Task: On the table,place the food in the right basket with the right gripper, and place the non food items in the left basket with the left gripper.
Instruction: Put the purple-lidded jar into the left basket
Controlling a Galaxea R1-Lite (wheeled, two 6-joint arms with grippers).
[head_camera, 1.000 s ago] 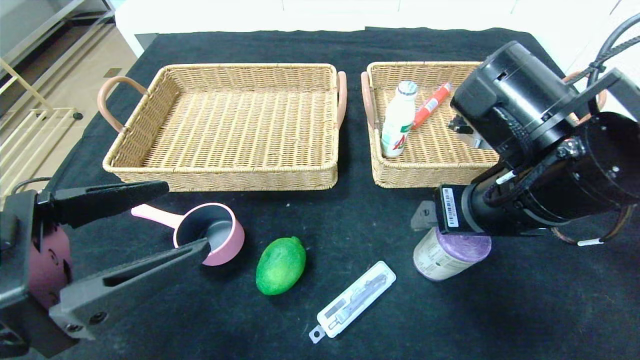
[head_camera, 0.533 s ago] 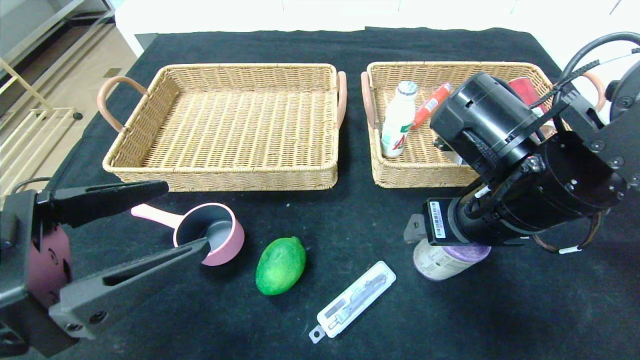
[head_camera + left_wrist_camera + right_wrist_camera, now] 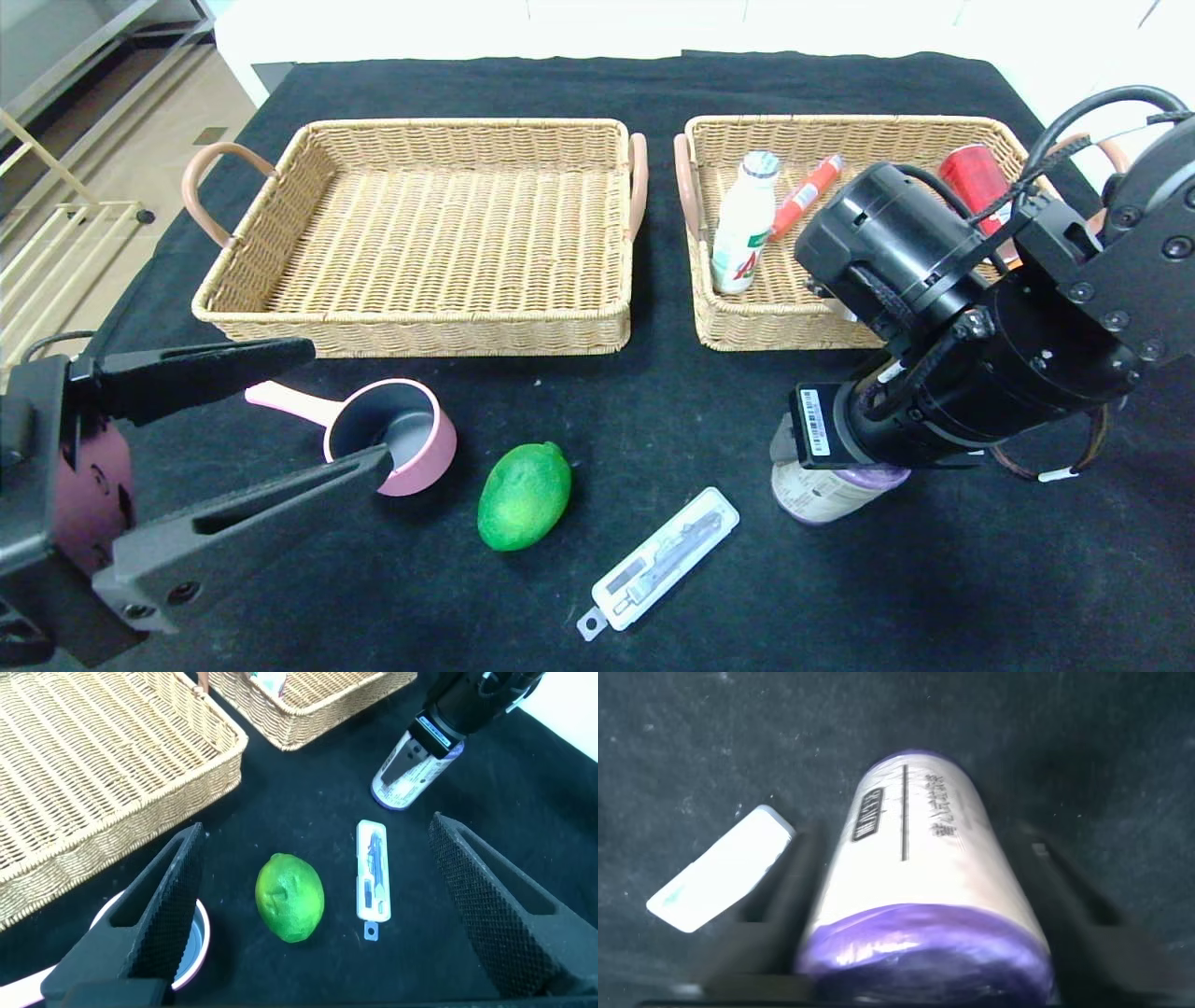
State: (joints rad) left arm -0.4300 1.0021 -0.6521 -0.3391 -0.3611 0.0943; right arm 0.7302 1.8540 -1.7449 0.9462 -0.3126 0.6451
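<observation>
A cup with a purple lid [image 3: 822, 495] stands upright on the black cloth in front of the right basket [image 3: 747, 331]. My right gripper [image 3: 831, 457] is down over it, one finger closing in on each side of the cup [image 3: 920, 859]. Left of it lie a green lime [image 3: 524, 496], a clear blister pack [image 3: 665, 557] and a small pink pan [image 3: 397, 439]. At the near left my left gripper [image 3: 345, 406] hangs open and empty above the pan. The left basket [image 3: 411, 322] holds nothing.
The right basket holds a white bottle [image 3: 744, 224], a red tube [image 3: 805, 196] and a red can [image 3: 971, 177]. Both baskets stand side by side at the back of the table. A rack and floor lie beyond the table's left edge.
My right arm has come down and toward me over the purple-lidded cup, and its fingers are closing in on the cup. The left arm has not moved.
</observation>
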